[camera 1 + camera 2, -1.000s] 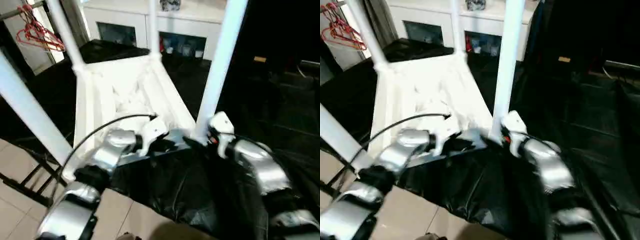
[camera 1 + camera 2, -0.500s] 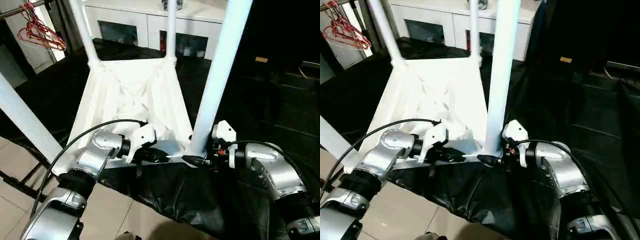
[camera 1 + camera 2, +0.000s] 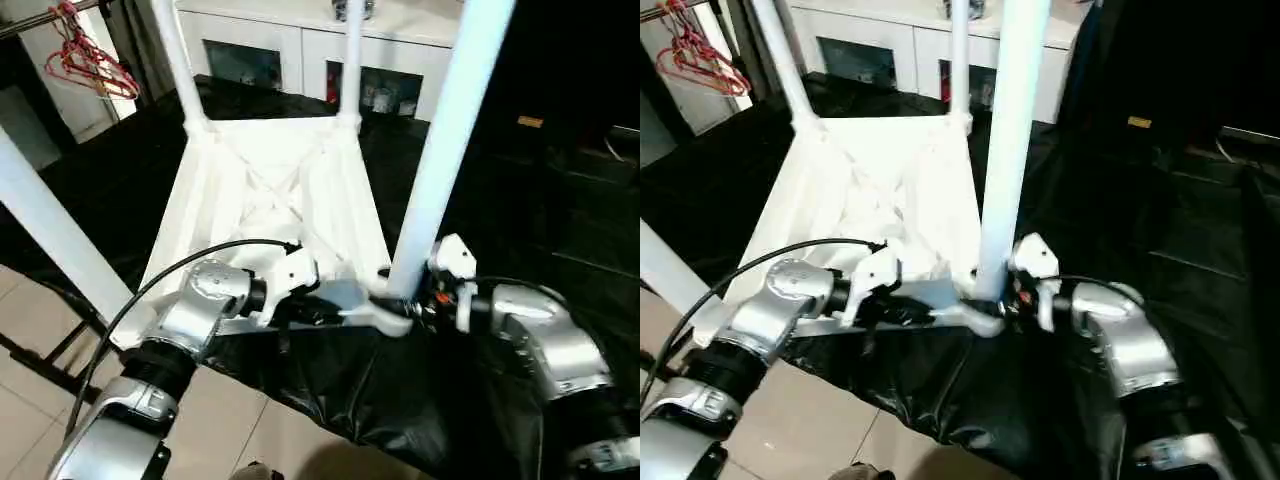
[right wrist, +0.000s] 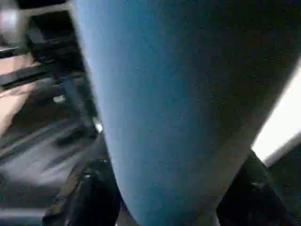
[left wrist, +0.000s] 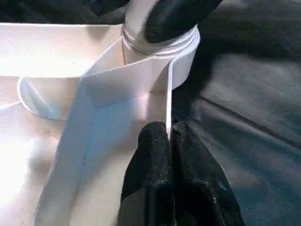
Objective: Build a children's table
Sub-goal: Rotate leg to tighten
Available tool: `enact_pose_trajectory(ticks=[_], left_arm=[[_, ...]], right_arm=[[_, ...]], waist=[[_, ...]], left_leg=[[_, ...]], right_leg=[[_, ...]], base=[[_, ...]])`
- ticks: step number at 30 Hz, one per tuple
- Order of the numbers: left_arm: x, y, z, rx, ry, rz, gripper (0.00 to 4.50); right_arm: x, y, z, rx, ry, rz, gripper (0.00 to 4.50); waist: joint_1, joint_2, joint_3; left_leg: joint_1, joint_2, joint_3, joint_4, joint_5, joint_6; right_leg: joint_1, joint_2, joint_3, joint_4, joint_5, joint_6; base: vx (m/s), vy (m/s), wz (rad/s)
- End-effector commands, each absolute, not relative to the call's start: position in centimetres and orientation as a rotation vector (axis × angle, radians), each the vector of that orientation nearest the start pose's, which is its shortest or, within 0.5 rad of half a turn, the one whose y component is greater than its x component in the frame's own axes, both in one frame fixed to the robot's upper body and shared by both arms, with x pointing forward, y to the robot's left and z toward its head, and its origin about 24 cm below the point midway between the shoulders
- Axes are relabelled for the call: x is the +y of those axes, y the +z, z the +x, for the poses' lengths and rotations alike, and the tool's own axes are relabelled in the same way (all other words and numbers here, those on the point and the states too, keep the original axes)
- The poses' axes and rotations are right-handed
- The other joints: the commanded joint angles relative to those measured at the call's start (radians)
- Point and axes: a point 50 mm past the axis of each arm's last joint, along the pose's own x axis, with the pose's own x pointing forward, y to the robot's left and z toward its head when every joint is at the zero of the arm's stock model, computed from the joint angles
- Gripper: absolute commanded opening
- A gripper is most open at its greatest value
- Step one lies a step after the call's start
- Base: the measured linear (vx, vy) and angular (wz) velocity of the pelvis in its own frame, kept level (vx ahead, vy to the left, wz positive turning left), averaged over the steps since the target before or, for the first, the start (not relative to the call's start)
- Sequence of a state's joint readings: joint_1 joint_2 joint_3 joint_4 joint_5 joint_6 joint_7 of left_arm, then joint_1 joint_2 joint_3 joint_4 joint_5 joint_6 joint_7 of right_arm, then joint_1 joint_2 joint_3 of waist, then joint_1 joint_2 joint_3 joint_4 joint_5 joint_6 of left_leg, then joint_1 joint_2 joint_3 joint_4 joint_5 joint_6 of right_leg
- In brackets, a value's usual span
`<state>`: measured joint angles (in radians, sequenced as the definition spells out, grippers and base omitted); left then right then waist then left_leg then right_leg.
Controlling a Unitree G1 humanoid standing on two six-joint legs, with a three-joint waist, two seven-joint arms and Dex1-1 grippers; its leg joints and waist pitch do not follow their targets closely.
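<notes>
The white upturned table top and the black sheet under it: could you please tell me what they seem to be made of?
The white upturned table top looks like moulded plastic: uniform white with thin crossing ribs and a faint sheen. The black sheet seems to be thin plastic film, judging by its glossy creases, though coated fabric is possible.

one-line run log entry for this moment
stage: leg fitting | table: upside down | left gripper: shut on rim | right gripper: around near leg
</notes>
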<state>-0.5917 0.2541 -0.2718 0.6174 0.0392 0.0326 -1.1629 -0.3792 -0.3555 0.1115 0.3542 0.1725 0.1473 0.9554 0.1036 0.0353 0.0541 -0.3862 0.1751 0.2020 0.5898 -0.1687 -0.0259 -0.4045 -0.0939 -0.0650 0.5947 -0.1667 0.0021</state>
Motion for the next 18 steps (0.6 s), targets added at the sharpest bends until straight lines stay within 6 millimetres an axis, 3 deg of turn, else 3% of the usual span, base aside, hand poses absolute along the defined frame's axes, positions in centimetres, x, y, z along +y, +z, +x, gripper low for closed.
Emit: enact_pose_trajectory(ticks=[1, 2, 3, 4, 6, 9, 13, 15, 17, 18], left_arm=[[8.5, 6.0, 32.6, 0.248, -1.264, 0.315, 0.0], [8.3, 6.0, 32.8, 0.246, -1.228, 0.314, 0.0], [8.3, 6.0, 32.8, 0.246, -1.228, 0.314, 0.0], [7.8, 6.0, 33.2, 0.238, -1.173, 0.306, 0.0], [6.7, 5.9, 33.3, 0.23, -1.133, 0.303, 0.0], [5.1, 6.0, 33.3, 0.215, -1.1, 0.274, 0.0], [3.6, 6.2, 33.1, 0.195, -1.103, 0.251, 0.0], [3.3, 6.2, 32.9, 0.193, -1.124, 0.255, 0.0], [3.4, 6.1, 32.8, 0.194, -1.139, 0.263, 0.0], [3.5, 6.1, 32.8, 0.196, -1.14, 0.263, 0.0]], right_arm=[[-14.3, 4.7, 30.6, 0.237, 0.905, -0.141, 2.09], [-14.0, 4.5, 30.8, 0.232, 0.86, -0.133, 1.99], [-14.0, 4.5, 30.8, 0.232, 0.86, -0.133, 1.99], [-13.5, 4.2, 31.2, 0.231, 0.771, -0.102, 1.97], [-12.8, 4.0, 31.7, 0.226, 0.658, -0.081, 1.96], [-11.9, 3.6, 32.3, 0.236, 0.537, -0.061, 1.96], [-10.1, 3.6, 32.3, 0.224, 0.561, -0.036, 1.96], [-9.6, 3.8, 32.1, 0.216, 0.586, 0.01, 2.51], [-9.6, 3.9, 32.0, 0.213, 0.591, 0.034, 2.67], [-9.8, 3.9, 32.0, 0.212, 0.594, 0.027, 2.67]], waist=[[-0.005, -0.013, -0.066], [-0.013, -0.017, -0.063], [-0.015, -0.018, -0.065], [-0.017, -0.013, -0.067], [-0.021, -0.016, -0.069], [-0.023, -0.01, -0.07], [-0.02, -0.005, -0.073], [-0.018, -0.002, -0.073], [-0.019, -0.003, -0.073], [-0.018, 0.004, -0.073]], left_leg=[[0.02, 0.057, -0.031, -0.076, -0.268, 0.02], [0.023, 0.055, -0.029, -0.077, -0.28, 0.012], [0.024, 0.054, -0.03, -0.076, -0.286, 0.009], [0.022, 0.053, -0.033, -0.076, -0.284, 0.008], [0.024, 0.052, -0.032, -0.075, -0.277, 0.005], [0.023, 0.053, -0.031, -0.075, -0.271, 0.012], [0.021, 0.051, -0.03, -0.073, -0.244, 0.025], [0.019, 0.05, -0.029, -0.072, -0.234, 0.039], [0.019, 0.05, -0.029, -0.073, -0.238, 0.043], [0.02, 0.051, -0.03, -0.073, -0.244, 0.042]], right_leg=[[0.039, -0.067, 0.043, -0.075, -0.324, -0.206], [0.033, -0.063, 0.043, -0.079, -0.335, -0.201], [0.036, -0.065, 0.042, -0.08, -0.345, -0.2], [0.039, -0.068, 0.042, -0.079, -0.348, -0.197], [0.037, -0.065, 0.042, -0.081, -0.343, -0.189], [0.037, -0.062, 0.043, -0.08, -0.31, -0.192], [0.041, -0.061, 0.042, -0.076, -0.254, -0.202], [0.043, -0.061, 0.042, -0.075, -0.232, -0.204], [0.044, -0.061, 0.042, -0.075, -0.234, -0.206], [0.043, -0.063, 0.042, -0.075, -0.241, -0.206]], base=[[0.0, 0.0, 0.0], [0.0, 0.0, 0.0], [0.0, 0.0, 0.0], [0.0, 0.0, 0.0], [0.0, 0.0, 0.0], [0.0, 0.0, 0.0], [0.0, 0.0, 0.0], [0.0, 0.0, 0.0], [0.0, 0.0, 0.0], [0.0, 0.0, 0.0]])
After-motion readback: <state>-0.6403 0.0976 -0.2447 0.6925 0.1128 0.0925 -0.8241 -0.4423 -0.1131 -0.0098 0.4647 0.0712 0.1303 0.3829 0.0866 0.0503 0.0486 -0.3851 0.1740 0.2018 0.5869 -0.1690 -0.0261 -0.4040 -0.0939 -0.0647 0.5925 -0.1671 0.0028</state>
